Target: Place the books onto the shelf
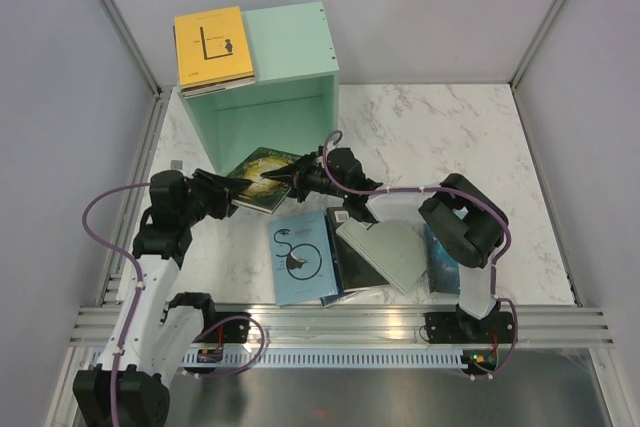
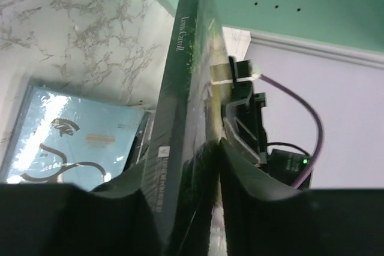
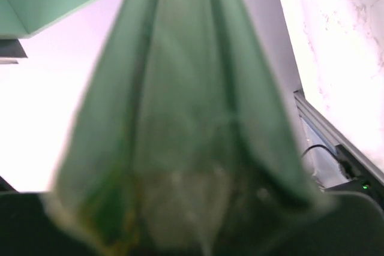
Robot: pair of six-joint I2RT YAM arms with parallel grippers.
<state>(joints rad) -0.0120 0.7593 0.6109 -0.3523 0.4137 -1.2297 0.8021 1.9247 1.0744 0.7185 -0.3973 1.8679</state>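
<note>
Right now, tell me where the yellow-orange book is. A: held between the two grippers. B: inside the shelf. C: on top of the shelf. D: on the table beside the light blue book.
C: the yellow-orange book lies flat on the top panel of the shelf.

The left arm (image 1: 150,277) rises from its base and bends inward, left fingers (image 1: 230,187) pointing right. The right arm (image 1: 465,237) folds back across the middle, right fingers (image 1: 288,177) pointing left. Both pairs pinch opposite edges of one dark, gold-patterned paperback (image 1: 262,162).
</note>
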